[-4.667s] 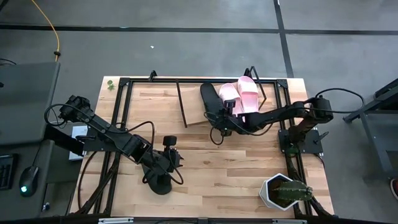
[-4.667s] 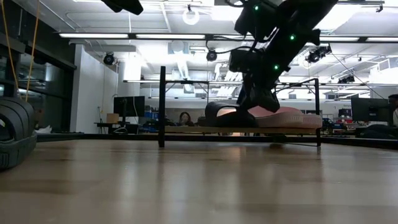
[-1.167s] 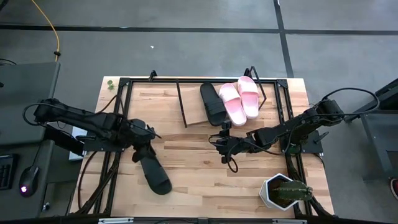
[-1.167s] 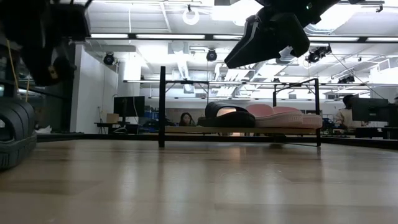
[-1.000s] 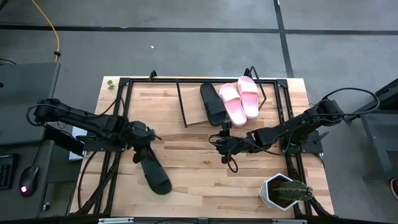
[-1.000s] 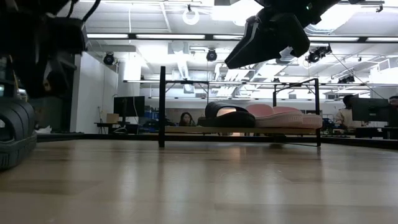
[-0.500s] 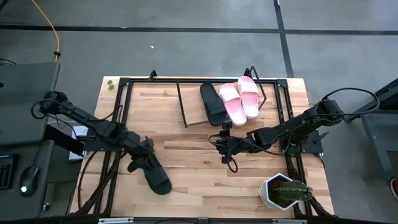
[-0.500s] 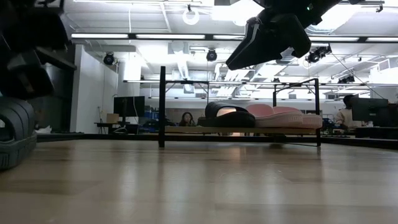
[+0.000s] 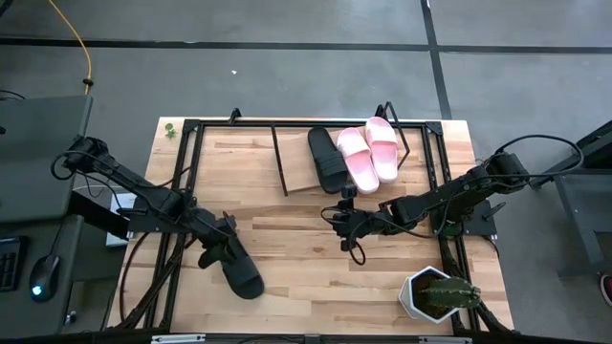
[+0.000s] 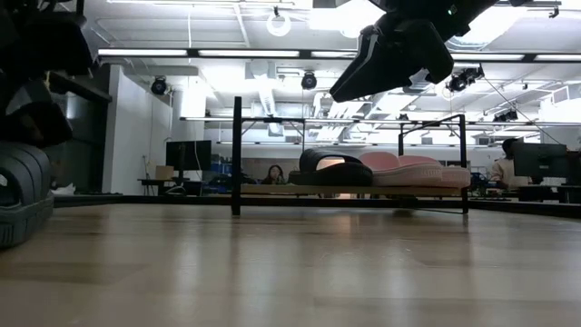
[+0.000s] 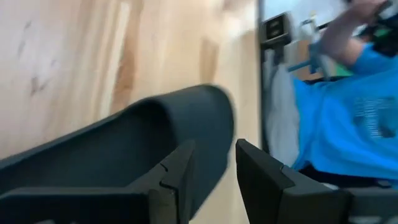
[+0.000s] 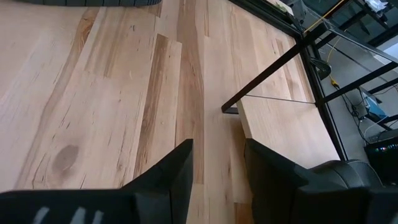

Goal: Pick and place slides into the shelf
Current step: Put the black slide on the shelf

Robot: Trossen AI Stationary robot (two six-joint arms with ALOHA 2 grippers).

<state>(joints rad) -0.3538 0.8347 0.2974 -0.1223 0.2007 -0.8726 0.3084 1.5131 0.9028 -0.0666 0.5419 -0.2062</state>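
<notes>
The shelf (image 9: 299, 178) stands at the far edge of the desk (image 9: 306, 277). On its board lie one black slide (image 9: 328, 161) and, beside it, two pink slides (image 9: 356, 159) (image 9: 382, 148), all touching in a row. The second black slide (image 9: 243, 271) lies flat on the desk, well in front of the shelf and off past its left end. The left hand (image 9: 214, 250) is over that slide's far half, fingers (image 11: 179, 167) slightly apart, nothing clamped between them. The right hand (image 9: 342, 220) hovers just in front of the shelf, below the shelved black slide, fingers (image 12: 180, 163) parted and empty over bare wood
</notes>
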